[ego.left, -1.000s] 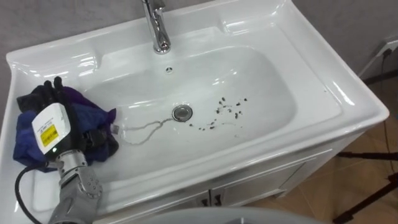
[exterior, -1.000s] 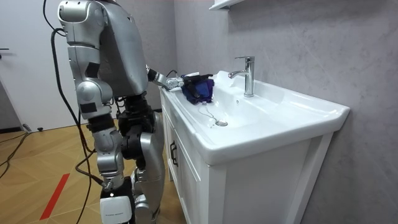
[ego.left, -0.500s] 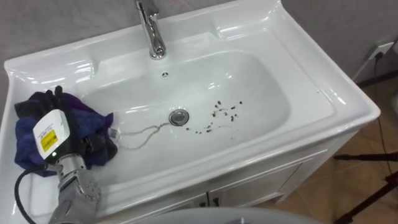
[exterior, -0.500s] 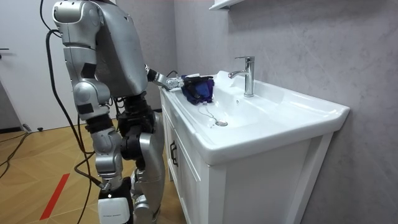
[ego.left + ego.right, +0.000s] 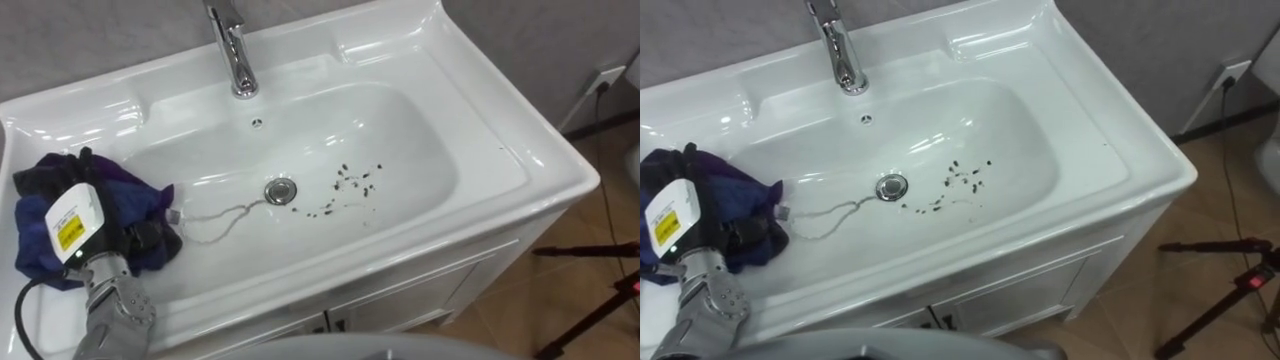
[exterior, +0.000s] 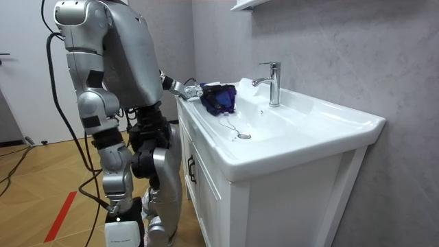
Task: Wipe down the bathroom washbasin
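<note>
A white basin with a chrome tap at its back lies below me. Dark specks are scattered on its floor just right of the drain. A crumpled blue and purple cloth rests on the basin's left edge, hanging a little over the inner slope. My left hand lies on the cloth with its dark fingers spread open on it. The right hand hangs low at my side, at the room view's lower left.
A thin chain runs from the drain towards the cloth. I stand in front of the white vanity cabinet, at its end away from the tap. Wooden floor and a black stand's legs lie to the right of the basin.
The eye view has slid so that the basin sits further left and slightly down; my upper body leans slightly to the room view's left. Hand and cloth keep their place on the basin's edge.
</note>
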`<state>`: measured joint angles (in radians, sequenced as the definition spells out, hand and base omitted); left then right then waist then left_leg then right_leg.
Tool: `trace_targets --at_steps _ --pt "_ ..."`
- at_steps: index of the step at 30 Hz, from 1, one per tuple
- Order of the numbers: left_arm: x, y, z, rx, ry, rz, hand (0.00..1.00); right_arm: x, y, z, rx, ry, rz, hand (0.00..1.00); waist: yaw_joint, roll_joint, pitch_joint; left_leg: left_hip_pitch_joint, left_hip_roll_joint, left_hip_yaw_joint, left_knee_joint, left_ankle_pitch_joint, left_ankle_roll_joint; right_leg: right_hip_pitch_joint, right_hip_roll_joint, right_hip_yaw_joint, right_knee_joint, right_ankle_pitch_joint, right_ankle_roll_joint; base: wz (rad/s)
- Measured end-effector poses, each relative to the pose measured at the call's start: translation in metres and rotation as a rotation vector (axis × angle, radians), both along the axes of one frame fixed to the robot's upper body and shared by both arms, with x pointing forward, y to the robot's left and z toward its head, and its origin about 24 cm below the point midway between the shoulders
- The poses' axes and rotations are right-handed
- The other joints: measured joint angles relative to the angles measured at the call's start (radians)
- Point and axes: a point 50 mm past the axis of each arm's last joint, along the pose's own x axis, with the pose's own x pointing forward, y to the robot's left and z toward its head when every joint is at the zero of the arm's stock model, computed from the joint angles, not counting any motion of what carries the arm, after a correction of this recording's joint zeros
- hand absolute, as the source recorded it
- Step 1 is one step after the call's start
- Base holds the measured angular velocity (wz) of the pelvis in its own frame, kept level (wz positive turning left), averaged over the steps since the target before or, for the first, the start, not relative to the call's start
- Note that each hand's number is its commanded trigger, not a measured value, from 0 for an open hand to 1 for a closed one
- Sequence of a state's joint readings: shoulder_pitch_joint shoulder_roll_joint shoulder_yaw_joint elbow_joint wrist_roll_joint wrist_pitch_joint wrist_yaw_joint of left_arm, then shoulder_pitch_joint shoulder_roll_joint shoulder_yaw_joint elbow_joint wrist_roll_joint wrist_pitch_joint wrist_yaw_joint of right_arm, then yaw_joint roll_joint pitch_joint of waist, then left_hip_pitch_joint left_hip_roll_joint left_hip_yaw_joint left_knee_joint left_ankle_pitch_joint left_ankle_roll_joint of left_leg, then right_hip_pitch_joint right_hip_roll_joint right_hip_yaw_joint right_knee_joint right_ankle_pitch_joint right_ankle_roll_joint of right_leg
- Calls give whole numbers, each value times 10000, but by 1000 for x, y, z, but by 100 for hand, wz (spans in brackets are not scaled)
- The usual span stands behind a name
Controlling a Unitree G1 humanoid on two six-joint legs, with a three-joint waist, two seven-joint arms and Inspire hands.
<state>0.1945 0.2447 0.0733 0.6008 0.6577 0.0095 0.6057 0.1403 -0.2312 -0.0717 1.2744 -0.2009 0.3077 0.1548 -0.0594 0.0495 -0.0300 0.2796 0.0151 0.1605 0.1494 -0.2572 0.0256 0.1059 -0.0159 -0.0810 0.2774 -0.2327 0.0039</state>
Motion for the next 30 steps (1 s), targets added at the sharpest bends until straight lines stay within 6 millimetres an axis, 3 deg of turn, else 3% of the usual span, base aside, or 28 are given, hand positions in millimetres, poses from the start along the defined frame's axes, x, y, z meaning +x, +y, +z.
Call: trace_targets --at_steps 1,2,3,4,30 --pt "0 0 0 -3 6 17 0 0 0 0 2 1 -9 0 0 -3 -2 1 8 -1 0 3 -5 1 7 0 0 -1 -8 0" --pt "-1 1 0 1 30 37 22 0 0 0 6 2 -11 0 0 -5 -3 2 23 0 0 9 -16 4 21 0 0 0 -25 0" --pt "-1 1 -1 8 62 44 71 0 0 0 7 -1 -10 0 0 -5 -3 3 32 0 -1 21 -35 5 29 0 -1 0 -36 0" --pt "-1 2 -1 7 77 49 100 0 0 0 6 -1 -10 0 0 -5 -4 4 35 0 -1 26 -45 6 33 0 -1 -1 -43 0" --pt "0 12 10 1204 -967 582 100 1 2 -1 -12 9 82 0 1 -16 -11 74 97 6 -49 39 -67 45 117 44 -27 -13 -114 0"
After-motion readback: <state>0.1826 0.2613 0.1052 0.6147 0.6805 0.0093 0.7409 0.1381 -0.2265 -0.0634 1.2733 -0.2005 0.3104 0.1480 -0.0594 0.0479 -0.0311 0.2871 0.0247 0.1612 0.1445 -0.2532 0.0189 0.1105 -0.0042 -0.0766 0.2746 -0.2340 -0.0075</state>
